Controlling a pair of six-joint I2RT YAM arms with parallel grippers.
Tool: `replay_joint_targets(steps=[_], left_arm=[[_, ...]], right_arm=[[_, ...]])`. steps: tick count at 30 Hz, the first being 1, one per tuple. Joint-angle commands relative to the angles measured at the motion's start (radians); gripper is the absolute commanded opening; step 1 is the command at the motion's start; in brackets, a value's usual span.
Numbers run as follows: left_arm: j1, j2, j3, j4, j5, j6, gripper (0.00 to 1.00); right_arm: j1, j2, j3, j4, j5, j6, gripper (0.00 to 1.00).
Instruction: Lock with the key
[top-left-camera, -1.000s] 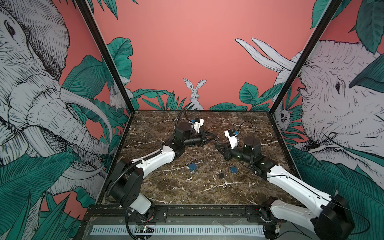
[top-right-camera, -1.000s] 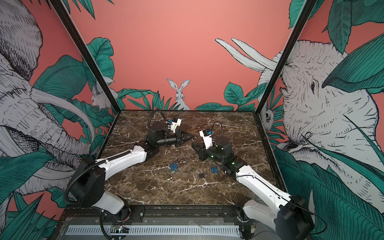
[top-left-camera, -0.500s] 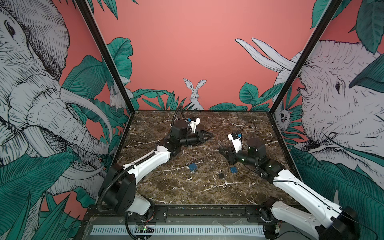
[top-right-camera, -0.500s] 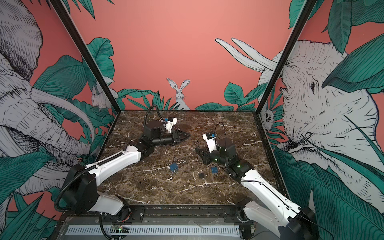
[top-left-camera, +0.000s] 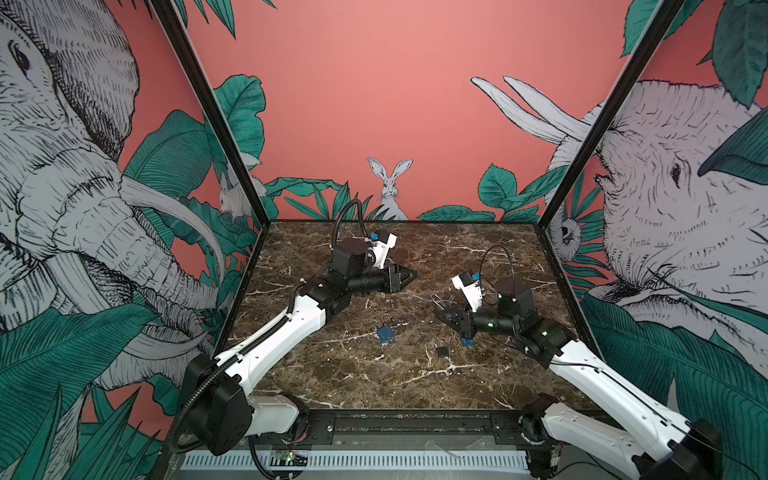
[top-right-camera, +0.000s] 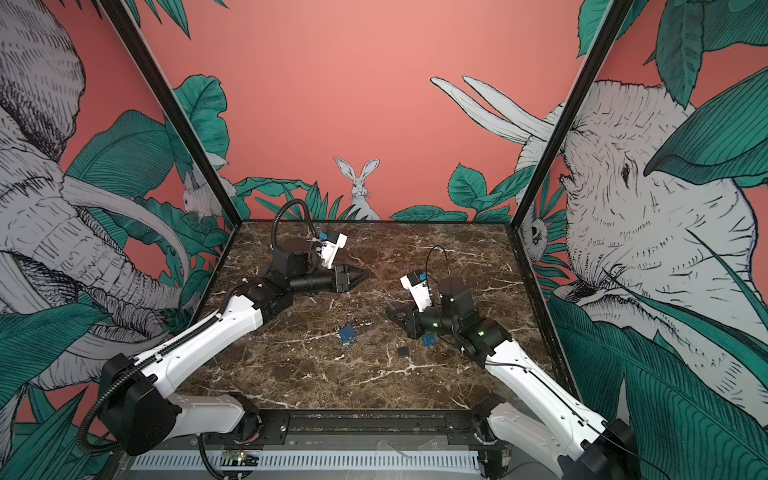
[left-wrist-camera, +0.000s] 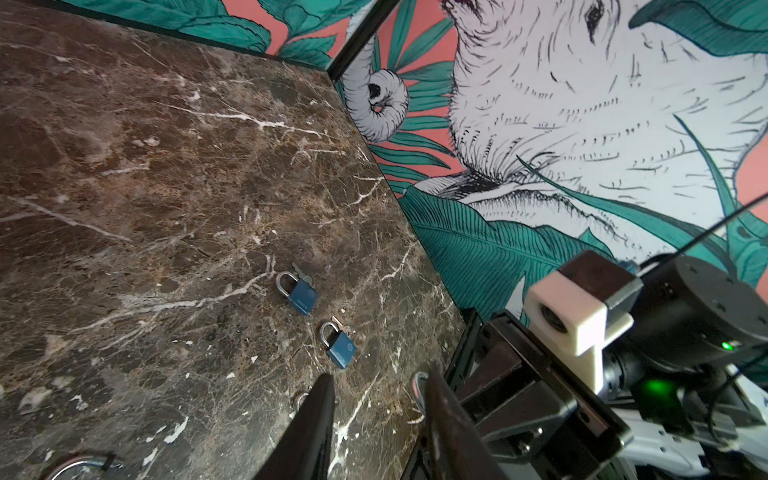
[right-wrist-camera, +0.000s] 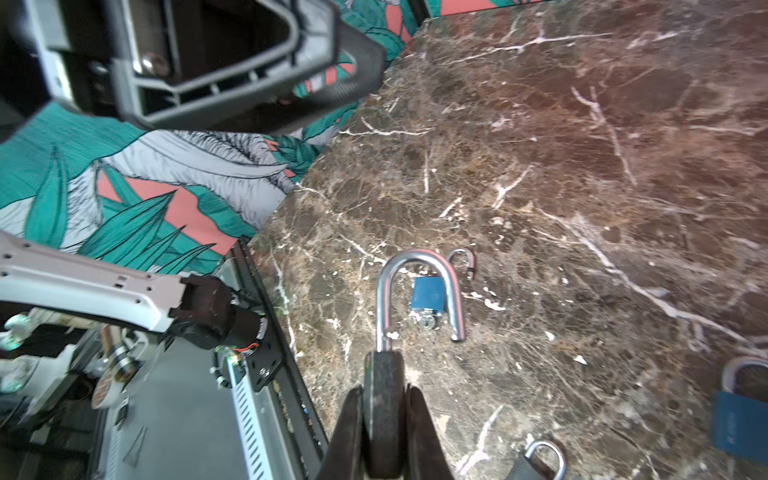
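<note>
Two grippers are hanging well above the dark marble worktop (top-left-camera: 374, 388), facing each other across its middle. The right gripper (right-wrist-camera: 382, 395) is clamping its jaws on the body of a dark padlock (right-wrist-camera: 383, 374). That padlock's silver shackle (right-wrist-camera: 419, 266) is standing open, with one leg seated in the body and the other ending free in the air. The left gripper (left-wrist-camera: 378, 376) is holding its jaws apart with nothing between them. It is sitting toward the back of the worktop, near the held padlock, with a gap between them showing in both top views. A blue padlock (top-left-camera: 385, 335) is lying flat near the middle of the worktop. A small black padlock (top-left-camera: 442, 351) is lying nearer the front, and a second blue padlock (top-left-camera: 468, 342) is showing partly from under the right gripper. In the left wrist view a thin grey key (left-wrist-camera: 300, 269) is lying on the worktop against the shackle end of a blue lock (left-wrist-camera: 303, 296). Whether any key is sitting in the held padlock I cannot tell.
</note>
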Motion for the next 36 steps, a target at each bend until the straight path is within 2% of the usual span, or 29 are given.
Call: replay_joint_targets(steps=[1, 17, 29, 36], left_arm=[[0.005, -0.013, 0.005, 0.015, 0.099, 0.057, 0.38], [-0.057, 0.062, 0.044, 0.075, 0.291, 0.067, 0.37], [-0.07, 0.104, 0.081, -0.056, 0.279, 0.161, 0.36], [-0.07, 0.093, 0.069, -0.065, 0.288, 0.169, 0.36]], right_arm=[[-0.001, 0.005, 0.04, 0.008, -0.076, 0.006, 0.0], [-0.001, 0.035, 0.072, -0.017, -0.119, 0.0, 0.0], [-0.001, 0.045, 0.099, -0.031, -0.119, -0.005, 0.0], [-0.004, 0.059, 0.115, -0.057, -0.123, -0.018, 0.0]])
